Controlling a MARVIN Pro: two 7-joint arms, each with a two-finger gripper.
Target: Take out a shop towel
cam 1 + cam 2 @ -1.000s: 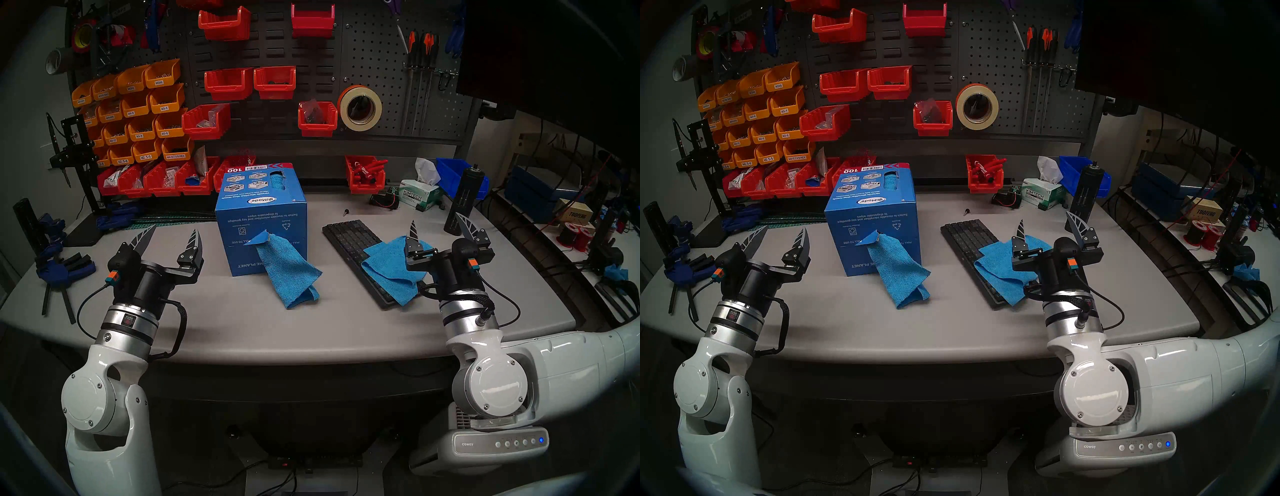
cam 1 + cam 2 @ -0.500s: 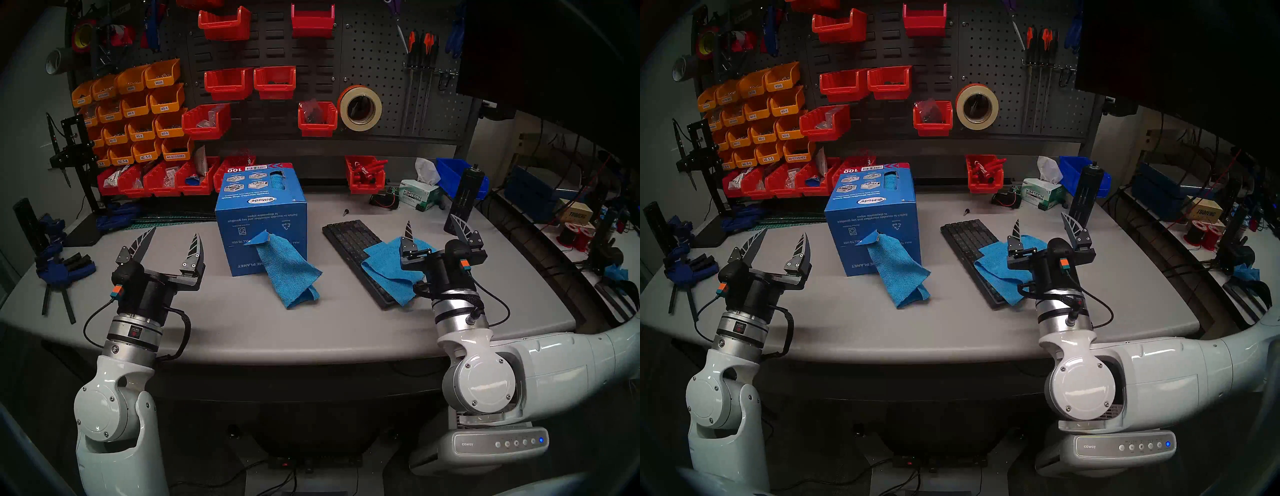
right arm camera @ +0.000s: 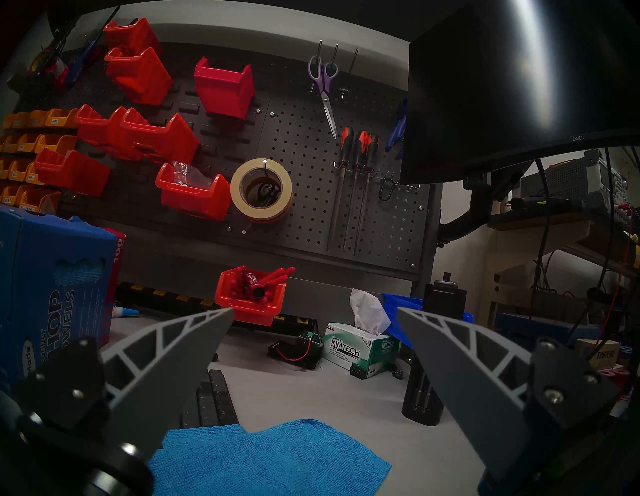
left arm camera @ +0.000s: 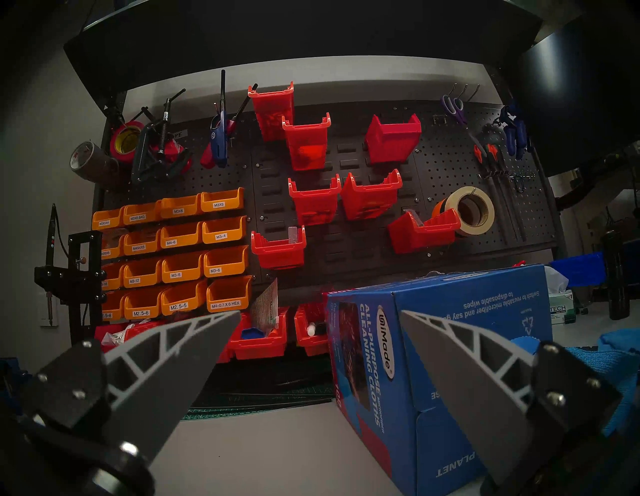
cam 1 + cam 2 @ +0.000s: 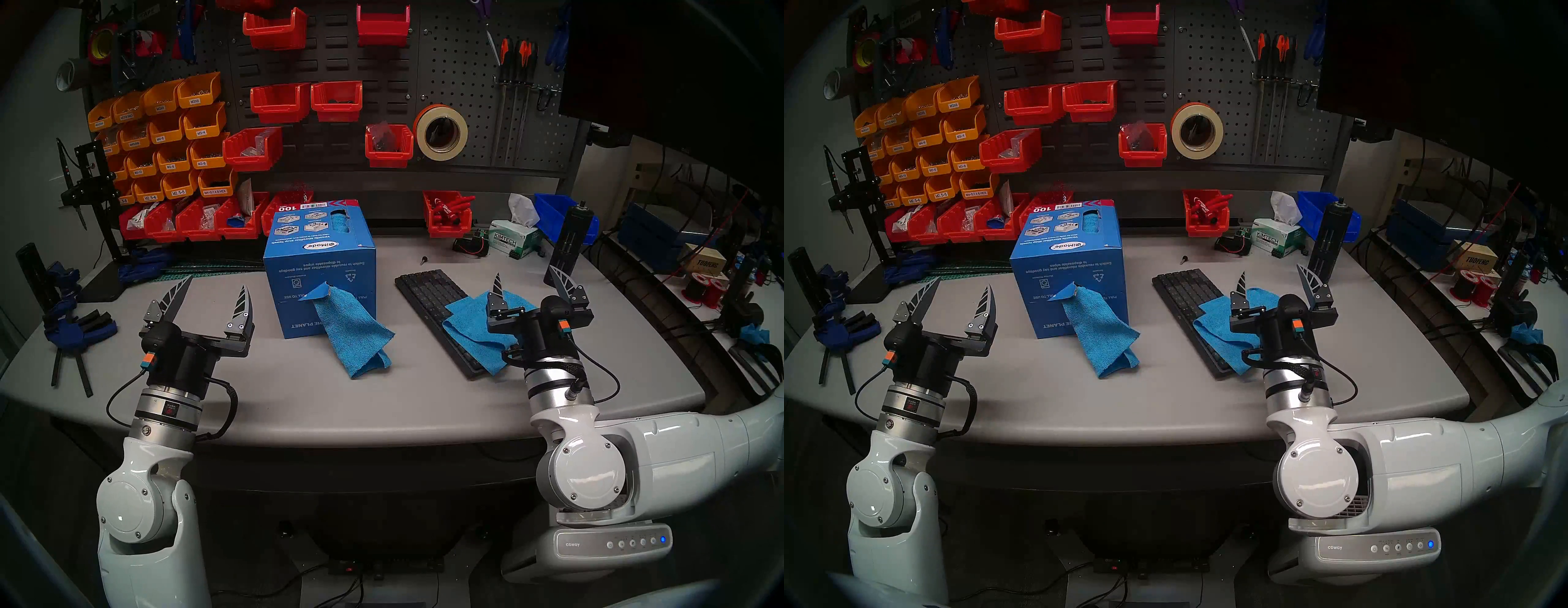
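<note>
- Currently two blue cloths out on the grey table point(image 5: 297, 403).
- One shop towel point(image 5: 475, 335) lies loose, draped over the near end of the black keyboard point(image 5: 428, 293) and onto the tabletop; in the right wrist view it sits just under that gripper's fingers.
- Second towel point(image 5: 352, 335) hangs from the slot in the front face of the blue cardboard box point(image 5: 318, 259), lower part folded on the table, top end at the slot.
- Left gripper point(image 5: 212, 293) spread wide, empty, raised above the table left of the box, fingers pointing toward the pegboard point(image 5: 458, 63).
- Right gripper point(image 5: 528, 280) also spread wide, empty, raised over the loose towel, not touching it.
- White tissue box point(image 5: 513, 242) at the back right, well apart from both grippers.
</note>
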